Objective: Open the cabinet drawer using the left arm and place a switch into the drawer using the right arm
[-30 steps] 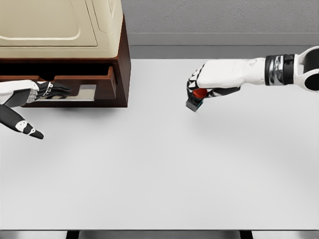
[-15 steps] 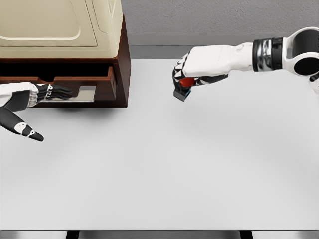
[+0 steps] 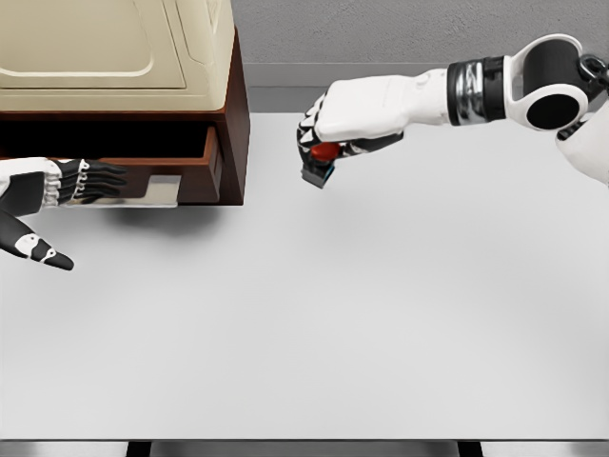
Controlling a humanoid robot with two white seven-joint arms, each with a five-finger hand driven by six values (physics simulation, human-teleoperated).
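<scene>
Holding item: switch (image 3: pixel 322 164), red-topped, gripped in right hand (image 3: pixel 335 133) fingers above counter (image 3: pixel 381 314), at 3 o'clock of cabinet (image 3: pixel 124 95). Left hand (image 3: pixel 57 183) fingers extended against drawer (image 3: pixel 143 169) handle, drawer part-open to receive it.

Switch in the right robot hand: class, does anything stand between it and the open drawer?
Nothing visible does. The switch hangs in the right robot hand over bare table, right of the drawer.
</scene>
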